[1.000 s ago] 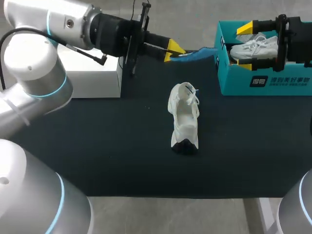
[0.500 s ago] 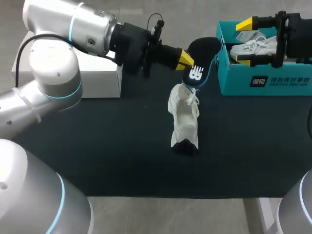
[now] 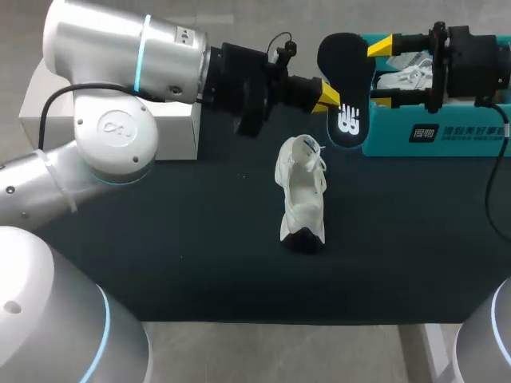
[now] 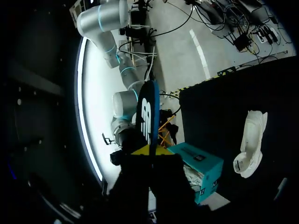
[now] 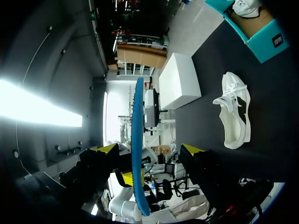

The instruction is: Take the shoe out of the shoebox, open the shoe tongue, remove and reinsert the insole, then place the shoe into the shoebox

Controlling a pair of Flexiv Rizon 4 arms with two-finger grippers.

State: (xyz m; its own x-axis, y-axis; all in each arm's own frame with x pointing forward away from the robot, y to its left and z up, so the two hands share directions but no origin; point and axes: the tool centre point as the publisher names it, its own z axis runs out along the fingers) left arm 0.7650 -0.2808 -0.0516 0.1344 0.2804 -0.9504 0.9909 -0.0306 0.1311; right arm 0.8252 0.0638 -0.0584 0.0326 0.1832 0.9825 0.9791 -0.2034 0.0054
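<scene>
- The insole (image 3: 345, 64) is shown edge-on only in the right wrist view; it is held upright above the counter (image 3: 176, 239), with the fingers of the left gripper (image 3: 329, 97) clamped on it.
- The teal shoebox (image 3: 447, 132) is partly hidden by the insole and the right gripper (image 3: 382, 73).
- The right gripper's fingers are spread wide, with the insole between them.
- A second shoe (image 3: 407, 76) inside the box is largely covered.
- The white shoe (image 3: 302, 195) lies on the counter, near the shoebox.
- A white box (image 3: 176, 132) is partly blocked by the left arm.
</scene>
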